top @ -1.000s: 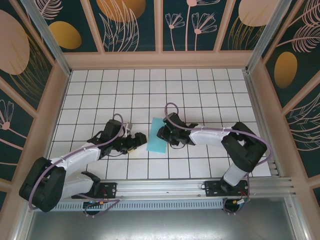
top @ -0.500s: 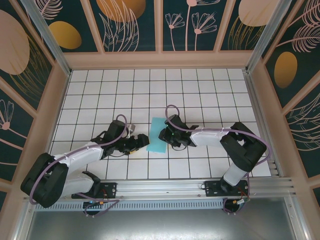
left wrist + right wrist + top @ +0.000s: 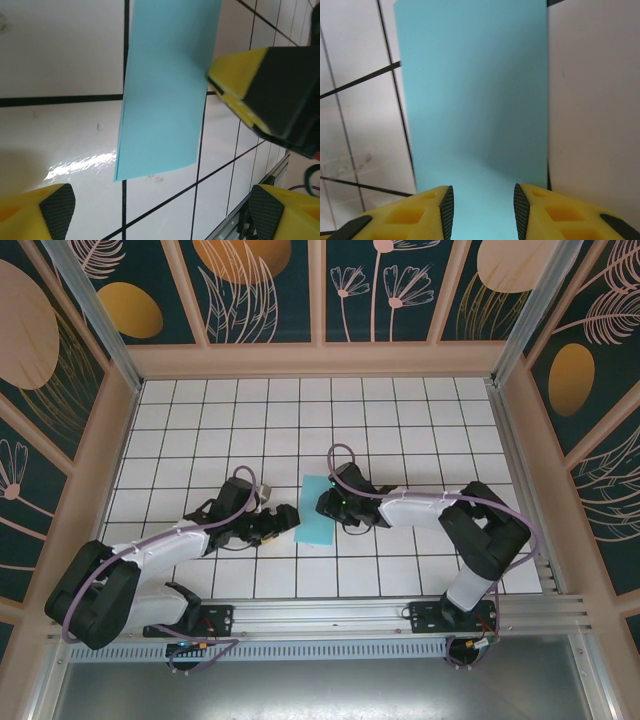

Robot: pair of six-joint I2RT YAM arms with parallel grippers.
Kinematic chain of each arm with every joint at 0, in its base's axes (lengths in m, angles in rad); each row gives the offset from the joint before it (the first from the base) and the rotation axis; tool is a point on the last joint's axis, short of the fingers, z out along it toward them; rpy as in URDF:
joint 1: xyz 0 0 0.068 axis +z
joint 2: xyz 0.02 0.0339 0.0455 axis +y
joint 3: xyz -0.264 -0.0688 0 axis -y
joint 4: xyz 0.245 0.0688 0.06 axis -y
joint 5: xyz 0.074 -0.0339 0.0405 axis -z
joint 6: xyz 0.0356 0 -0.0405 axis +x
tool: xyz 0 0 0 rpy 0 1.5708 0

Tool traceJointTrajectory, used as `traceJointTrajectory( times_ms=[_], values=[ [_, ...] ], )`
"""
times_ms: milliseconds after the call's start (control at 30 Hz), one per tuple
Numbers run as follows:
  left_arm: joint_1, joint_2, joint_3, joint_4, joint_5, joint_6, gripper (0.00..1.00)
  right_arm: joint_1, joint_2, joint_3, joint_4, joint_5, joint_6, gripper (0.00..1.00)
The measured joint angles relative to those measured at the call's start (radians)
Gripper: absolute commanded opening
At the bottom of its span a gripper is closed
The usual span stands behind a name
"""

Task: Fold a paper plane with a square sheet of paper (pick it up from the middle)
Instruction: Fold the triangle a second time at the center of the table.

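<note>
The square sheet of paper [image 3: 316, 511] is light blue and lies flat on the white tiles as a narrow rectangle; its long edge shows two layers in the left wrist view [image 3: 165, 90]. My left gripper [image 3: 284, 519] is wide open just left of the sheet's near corner, its fingertips [image 3: 57, 202] low over the tiles and nothing between them. My right gripper [image 3: 325, 504] is over the sheet. Its jaws stand partly open over the paper [image 3: 475, 100], which shows in the gap between the pads [image 3: 446, 210]. The right gripper's yellow finger [image 3: 240, 75] reaches over the sheet's edge.
The white gridded table [image 3: 400, 420] is walled on three sides by patterned panels [image 3: 320, 290]. An aluminium rail [image 3: 380, 615] with both arm bases runs along the near edge. Open tiles stretch behind the paper and to both sides.
My left gripper has crept right, closer to the sheet's left edge. My right gripper's jaws have narrowed a little over the paper. The sheet itself has stayed put.
</note>
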Motion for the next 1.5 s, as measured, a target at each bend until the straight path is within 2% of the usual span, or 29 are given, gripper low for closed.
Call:
traceJointTrajectory(
  times_ms=[533, 933, 1200, 1500],
  values=[
    [-0.043, 0.09, 0.033, 0.012, 0.004, -0.034, 0.85, -0.052, -0.003, -0.091, 0.151, -0.091, 0.039, 0.39],
    [-0.06, 0.154, 0.065, 0.031, 0.027, -0.055, 0.81, -0.061, -0.005, -0.105, 0.178, -0.117, 0.042, 0.39],
    [-0.062, 0.187, 0.076, 0.046, 0.033, -0.056, 0.85, -0.063, -0.005, -0.111, 0.189, -0.121, 0.042, 0.38],
    [-0.077, 0.209, 0.087, 0.062, 0.035, -0.056, 0.84, -0.063, -0.007, -0.118, 0.2, -0.122, 0.042, 0.39]
  ],
)
